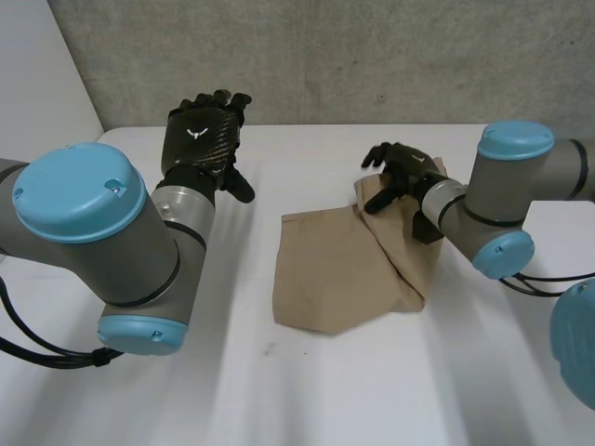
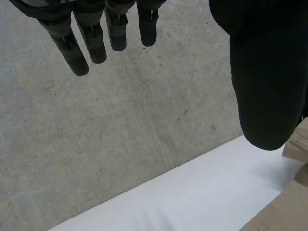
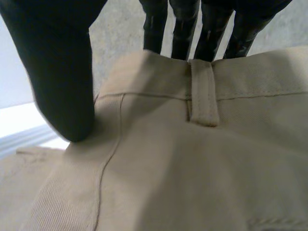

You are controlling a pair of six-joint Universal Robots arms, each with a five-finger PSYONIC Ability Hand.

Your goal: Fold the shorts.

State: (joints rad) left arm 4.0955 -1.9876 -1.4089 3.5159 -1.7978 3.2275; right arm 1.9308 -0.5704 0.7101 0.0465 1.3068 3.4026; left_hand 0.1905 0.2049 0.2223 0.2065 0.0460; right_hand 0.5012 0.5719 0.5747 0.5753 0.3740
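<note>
Shorts (image 1: 344, 269) are seen lying on the table (image 1: 279, 400), a little right of centre and already partly doubled, with a strip of cloth turned over along the right-hand edge. The right hand (image 1: 395, 172) is clamped on the waistband (image 3: 240, 82) at the far corner. In its wrist view the thumb (image 3: 57, 72) is pressed on 1 face of the cloth and the fingers (image 3: 211, 24) are tucked behind it, just by a belt loop (image 3: 202, 96). The left hand (image 1: 204, 135) is raised off the table, well apart from the shorts, straight-fingered and with nothing grasped.

The step in hand is judged to be a fold in the making, with the pinched corner ready to be carried across. For the next move, the waistband would need to be drawn over the flat part toward the left and laid edge on edge before it is let go. The free hand could be brought down to pin the lower layer — otherwise the cloth may be dragged or bunched.
</note>
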